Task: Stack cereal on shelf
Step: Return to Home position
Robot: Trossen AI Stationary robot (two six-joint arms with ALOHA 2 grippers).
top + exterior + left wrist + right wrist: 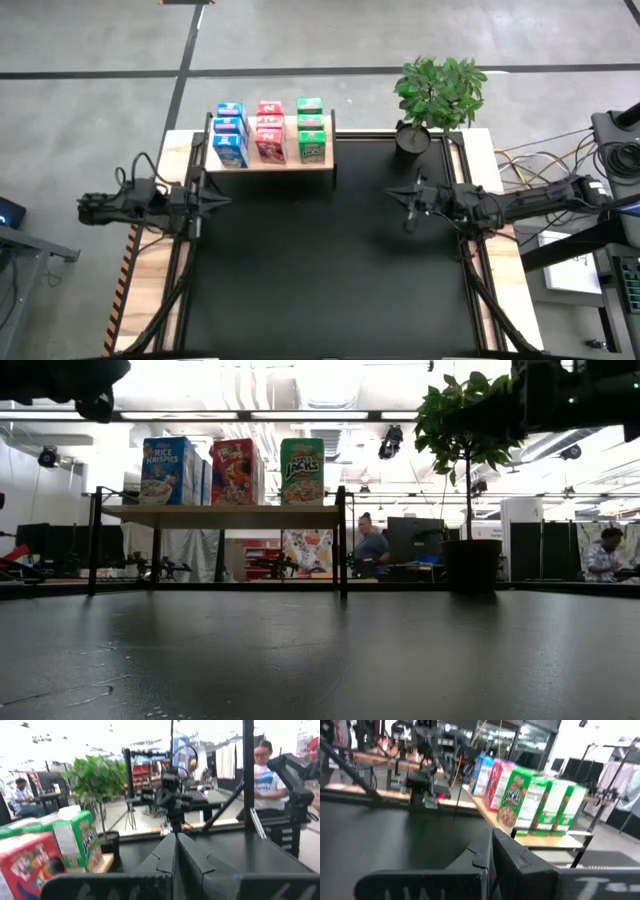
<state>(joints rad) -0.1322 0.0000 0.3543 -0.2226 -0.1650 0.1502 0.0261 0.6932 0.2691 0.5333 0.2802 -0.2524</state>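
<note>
Cereal boxes stand upright in three rows on the pale wooden shelf [270,163] at the table's far left: blue boxes [229,133], red boxes [269,130], green boxes [311,130]. They rest on their bottoms on the shelf's board [220,514]. My left gripper [222,199] is shut and empty, held above the table's left edge, just near of the shelf. My right gripper [395,193] is shut and empty above the mat, right of centre. The wrist views show each pair of fingers closed together: the left gripper [176,851] and the right gripper [492,851].
A potted plant [437,95] stands at the table's far right. The black mat [330,270] spreads between the arms. Cables and equipment [610,150] lie off the right side. People sit in the room beyond the table [372,545].
</note>
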